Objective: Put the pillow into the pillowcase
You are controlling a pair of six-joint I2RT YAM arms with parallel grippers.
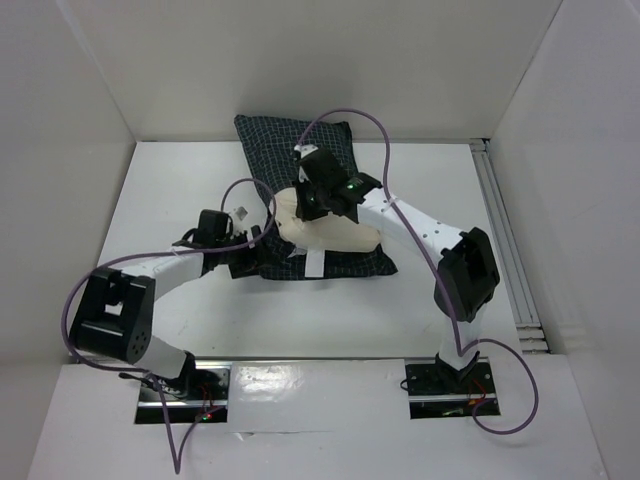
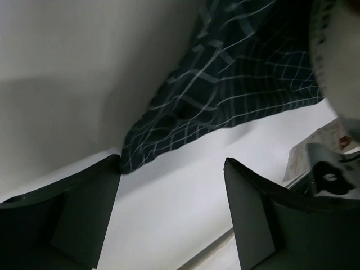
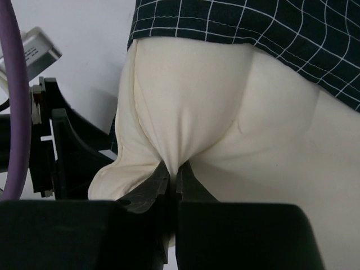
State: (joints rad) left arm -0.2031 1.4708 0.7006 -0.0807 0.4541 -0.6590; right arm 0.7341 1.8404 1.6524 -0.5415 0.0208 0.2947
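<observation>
The dark checked pillowcase (image 1: pixel 300 140) lies at the back middle of the table, and the cream pillow (image 1: pixel 330 228) sticks out of its near left side. My right gripper (image 1: pixel 313 198) hangs over the pillow's exposed end. In the right wrist view this gripper (image 3: pixel 175 169) is shut on a pinched fold of the pillow (image 3: pixel 185 101), with the pillowcase (image 3: pixel 281 34) edge just beyond. My left gripper (image 1: pixel 245 242) sits at the pillowcase's near left corner. In its own view the left gripper (image 2: pixel 171 169) is open, nothing is between the fingers, and the pillowcase (image 2: pixel 236 84) corner lies just ahead.
White walls box in the table on the left, back and right. A metal rail (image 1: pixel 510 250) runs along the right side. Purple cables (image 1: pixel 350 115) loop above both arms. A small white label strip (image 1: pixel 313 265) lies at the pillowcase's near edge.
</observation>
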